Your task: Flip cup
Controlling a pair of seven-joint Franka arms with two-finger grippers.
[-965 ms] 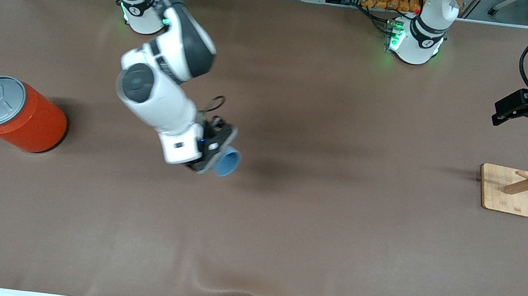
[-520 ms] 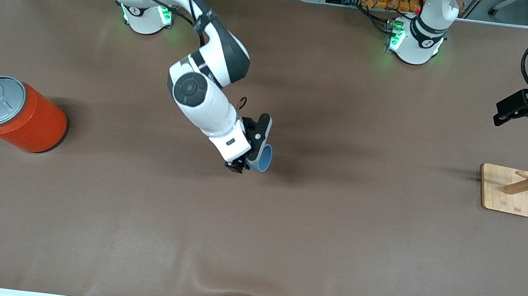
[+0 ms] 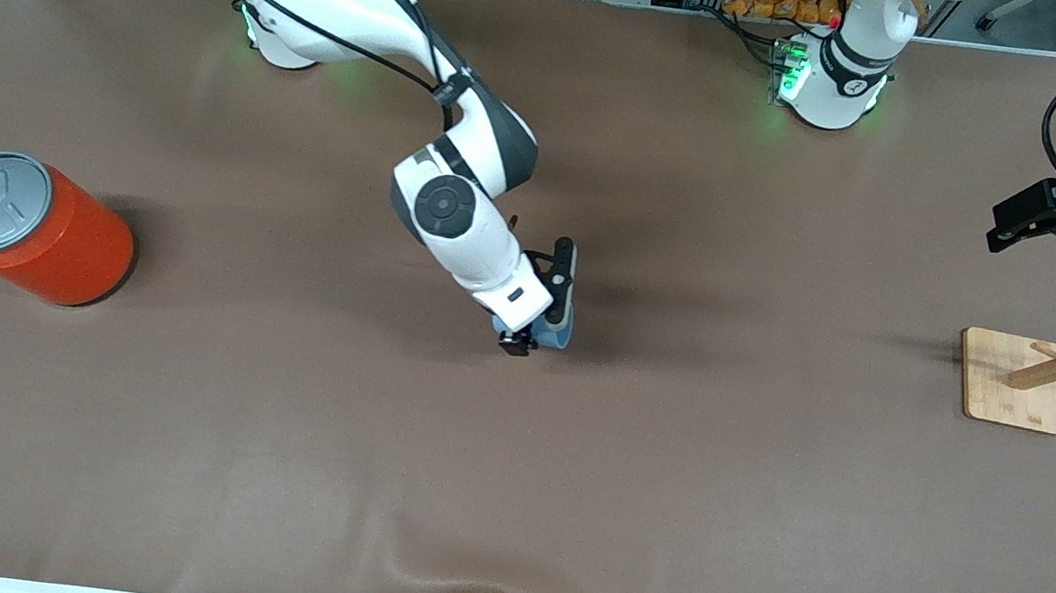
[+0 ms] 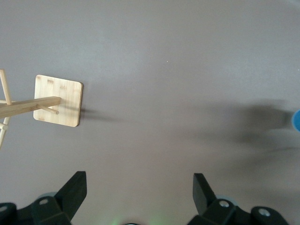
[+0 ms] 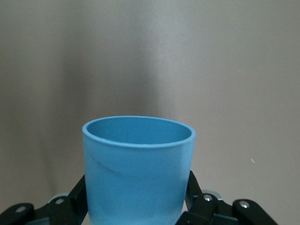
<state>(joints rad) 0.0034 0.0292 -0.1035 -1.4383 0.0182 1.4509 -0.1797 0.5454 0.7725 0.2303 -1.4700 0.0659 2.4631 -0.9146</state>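
Observation:
My right gripper [image 3: 553, 325] is shut on the small light-blue cup [image 3: 563, 334] near the middle of the table. In the front view the hand hides most of the cup. In the right wrist view the cup [image 5: 138, 168] fills the space between the black fingers [image 5: 77, 194], with its open, darker-blue mouth pointing away from the wrist. I cannot tell whether the cup touches the table. My left gripper [image 3: 1011, 223] is open and empty, waiting in the air at the left arm's end of the table. Its fingers [image 4: 75, 192] stand wide apart in the left wrist view.
A large orange can with a grey lid [image 3: 33, 226] stands at the right arm's end of the table. A wooden peg rack on a square base [image 3: 1016, 382] stands at the left arm's end, below my left gripper; it also shows in the left wrist view [image 4: 58, 100].
My right arm has carried the cup toward the left arm's end of the table and turned its wrist. The cup's mouth showed before; the hand now hides most of it. The left arm barely moved.

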